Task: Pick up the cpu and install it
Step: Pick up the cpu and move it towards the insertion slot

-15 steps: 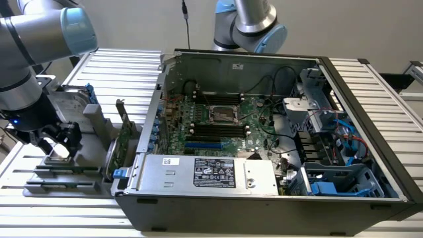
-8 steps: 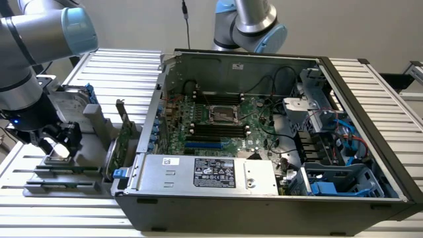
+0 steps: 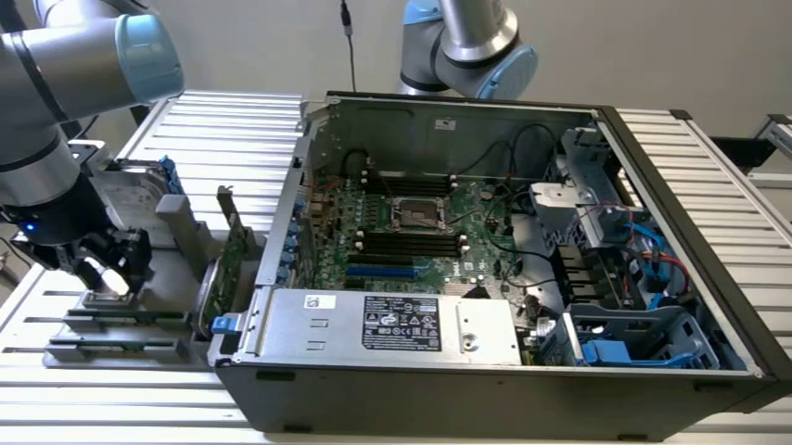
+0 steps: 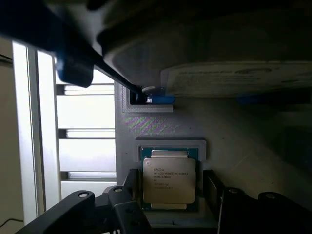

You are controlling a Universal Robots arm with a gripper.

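Note:
The cpu, a flat square chip with a silver top and printed text, lies in a recess of a grey plastic holder. My gripper is lowered over it and open. One dark finger stands just off one side of the chip and the other finger just off the opposite side. In the exterior view my gripper hangs over the holder blocks at the exterior view's left, outside the computer case. The empty cpu socket sits in the middle of the motherboard.
A silver hard drive with blue brackets stands right behind my gripper. An upright expansion card stands between the holders and the case wall. A second arm rises behind the case. The table is made of slatted metal.

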